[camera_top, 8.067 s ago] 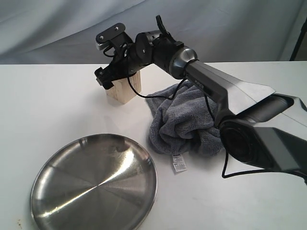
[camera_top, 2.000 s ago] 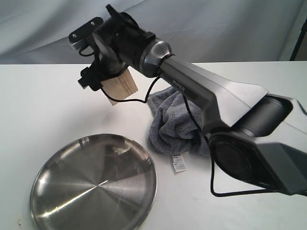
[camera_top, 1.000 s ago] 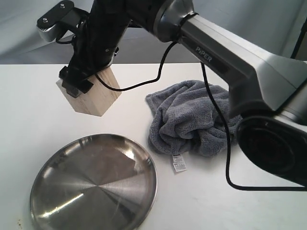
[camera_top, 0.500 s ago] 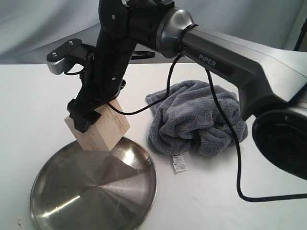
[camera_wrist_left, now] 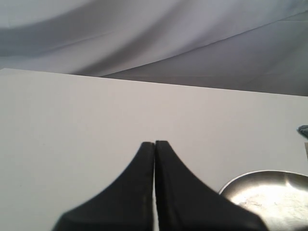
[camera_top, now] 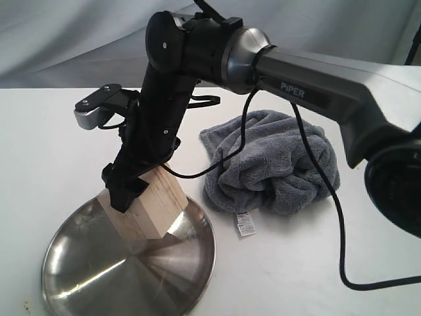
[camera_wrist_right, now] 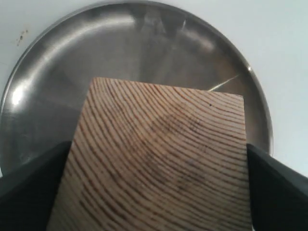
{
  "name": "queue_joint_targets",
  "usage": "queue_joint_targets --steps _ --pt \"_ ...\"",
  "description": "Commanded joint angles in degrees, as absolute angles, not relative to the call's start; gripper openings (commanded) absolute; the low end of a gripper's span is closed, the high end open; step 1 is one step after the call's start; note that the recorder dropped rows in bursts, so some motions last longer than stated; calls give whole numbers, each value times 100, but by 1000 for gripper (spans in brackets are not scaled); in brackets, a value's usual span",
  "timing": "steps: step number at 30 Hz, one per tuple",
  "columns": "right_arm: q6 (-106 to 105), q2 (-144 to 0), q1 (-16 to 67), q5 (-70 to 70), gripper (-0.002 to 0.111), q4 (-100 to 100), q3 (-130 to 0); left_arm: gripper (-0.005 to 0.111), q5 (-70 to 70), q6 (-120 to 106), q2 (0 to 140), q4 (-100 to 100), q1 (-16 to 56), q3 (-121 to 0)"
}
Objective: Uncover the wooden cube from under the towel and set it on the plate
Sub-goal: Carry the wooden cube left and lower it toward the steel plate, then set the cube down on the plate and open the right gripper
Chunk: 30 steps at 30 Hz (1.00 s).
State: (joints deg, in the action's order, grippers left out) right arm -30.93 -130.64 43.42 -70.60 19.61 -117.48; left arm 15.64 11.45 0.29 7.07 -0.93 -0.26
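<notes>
The left fingers [camera_wrist_left: 137, 197] are pressed together with nothing between them. They point out over the bare bench [camera_wrist_left: 72, 120] with the plate's rim showing beside them, and they have no part in this step.

Further along, the right fingers [camera_top: 123, 191] pinch the wooden cube [camera_top: 150, 205] by two opposite faces. They hold it tilted, one corner pointing down over the far part of the plate [camera_top: 85, 280]. I cannot tell whether that corner touches the steel, though its reflection sits very close beneath it.

To finish well, I judge the wrist should level the cube so that a flat face meets the dish. It should also bring the cube toward the centre, away from the sloped rim, and lower it gently before the fingers spread. Let go on a corner, the cube would likely tip and could skid on the polished metal.

The cube is pale wood with curved brown grain lines across the face the right wrist camera sees. It is square-edged and much smaller than the plate.

Farther right, the grey plush towel [camera_top: 270, 164] lies bunched on the bench, its white tag at the near edge, apart from the plate.
</notes>
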Motion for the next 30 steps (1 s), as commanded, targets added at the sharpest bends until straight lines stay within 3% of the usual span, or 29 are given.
queue_joint_targets --steps 1,17,30 --pt "-3178 -12957 4354 -6996 0 2130 -11631 2 1523 1173 0 661 -103 0" --pt "-3323 -12957 4858 -6046 0 1347 -10886 2 1523 1173 0 661 -103 0" --pt "-3384 -12957 4858 -6681 0 1857 -10776 2 1523 1173 0 661 -103 0"
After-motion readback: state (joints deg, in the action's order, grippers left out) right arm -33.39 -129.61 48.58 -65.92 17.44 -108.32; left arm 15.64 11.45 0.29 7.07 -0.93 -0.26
